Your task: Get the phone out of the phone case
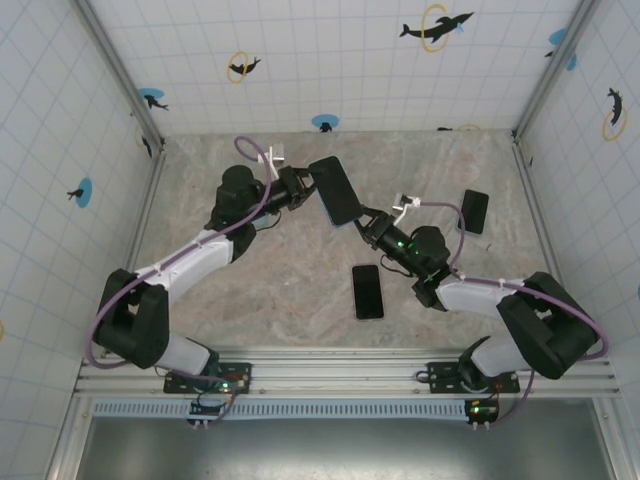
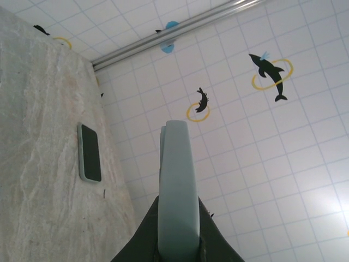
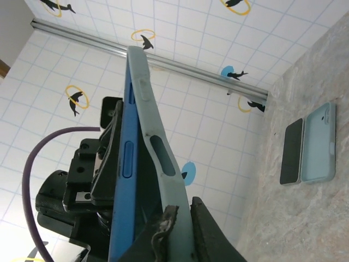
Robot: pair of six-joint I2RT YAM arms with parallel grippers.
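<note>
Phone [image 1: 338, 190], held above the table's [image 1: 250, 290] far middle. Left gripper [image 1: 303, 184] is clamped on its far-left end; right gripper [image 3: 182, 215] is pinched on the case [image 3: 158, 147] lip. Risk: the thin lip grip may slip, or the freed phone may twist loose and drop.

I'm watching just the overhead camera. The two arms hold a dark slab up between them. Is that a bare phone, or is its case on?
Observer: The case is on. Side-on from the right wrist camera it is pale grey-green, with a blue phone inside.
Visitor: Is it coming apart anywhere?
Observer: Yes. At the end by the right gripper the case bows away from the phone; at the far end they meet.
Visitor: And the other arm?
Observer: The left wrist camera shows the left gripper clamped across the case's end, seen edge-on.
</note>
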